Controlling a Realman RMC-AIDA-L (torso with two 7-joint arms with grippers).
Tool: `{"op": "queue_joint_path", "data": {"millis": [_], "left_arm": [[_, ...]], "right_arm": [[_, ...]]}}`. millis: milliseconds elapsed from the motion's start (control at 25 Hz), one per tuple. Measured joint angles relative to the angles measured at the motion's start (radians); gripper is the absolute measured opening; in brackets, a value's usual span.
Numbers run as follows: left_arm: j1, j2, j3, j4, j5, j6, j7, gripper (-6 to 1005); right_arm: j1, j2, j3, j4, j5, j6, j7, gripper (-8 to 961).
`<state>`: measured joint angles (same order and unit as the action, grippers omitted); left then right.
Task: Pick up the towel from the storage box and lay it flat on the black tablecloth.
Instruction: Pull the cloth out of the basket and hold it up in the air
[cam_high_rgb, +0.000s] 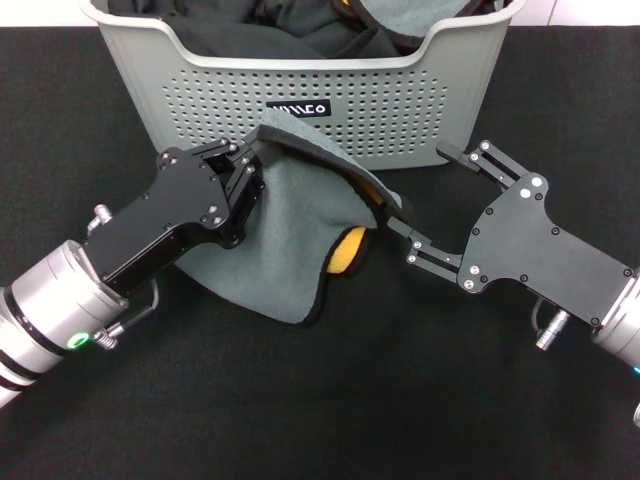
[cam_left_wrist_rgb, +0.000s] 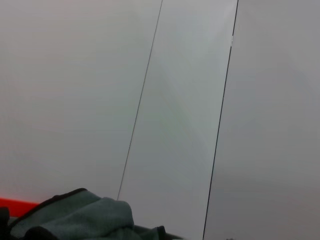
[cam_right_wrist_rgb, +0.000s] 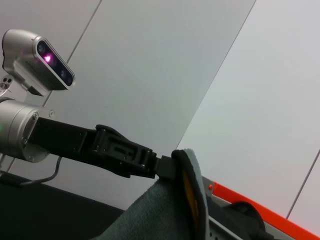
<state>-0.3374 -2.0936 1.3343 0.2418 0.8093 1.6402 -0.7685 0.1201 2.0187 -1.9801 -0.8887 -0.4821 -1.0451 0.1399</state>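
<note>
The towel (cam_high_rgb: 290, 240) hangs grey-teal side out in front of the storage box (cam_high_rgb: 420, 110), its lower edge on the black tablecloth (cam_high_rgb: 320, 400). A fold of its yellow face (cam_high_rgb: 350, 250) shows at the right. My left gripper (cam_high_rgb: 250, 160) is shut on the towel's upper left edge. My right gripper (cam_high_rgb: 418, 185) is open; its lower finger (cam_high_rgb: 400, 220) touches the towel's upper right corner, the upper finger stands apart. The right wrist view shows the towel (cam_right_wrist_rgb: 150, 220) and the left gripper (cam_right_wrist_rgb: 125, 152) holding it. The left wrist view shows a bit of towel (cam_left_wrist_rgb: 85, 217).
The storage box stands at the far edge of the tablecloth, holding black garments (cam_high_rgb: 260, 30) and another grey-teal cloth (cam_high_rgb: 410, 15). A white wall lies behind. Bare tablecloth stretches in front of both arms.
</note>
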Motion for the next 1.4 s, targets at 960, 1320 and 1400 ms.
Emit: {"op": "queue_joint_path", "data": {"millis": [960, 1320, 1400], "left_arm": [[-0.001, -0.005, 0.009, 0.001, 0.024, 0.012, 0.002, 42], [0.000, -0.005, 0.005, 0.000, 0.021, 0.012, 0.002, 43], [0.000, -0.005, 0.004, 0.000, 0.020, 0.011, 0.002, 44]], "right_arm": [[0.122, 0.005, -0.027, 0.096, 0.053, 0.048, 0.000, 509], [0.105, 0.005, -0.044, 0.079, 0.050, 0.039, -0.001, 507], [0.099, 0.005, -0.044, 0.077, 0.048, 0.039, -0.001, 506]]}}
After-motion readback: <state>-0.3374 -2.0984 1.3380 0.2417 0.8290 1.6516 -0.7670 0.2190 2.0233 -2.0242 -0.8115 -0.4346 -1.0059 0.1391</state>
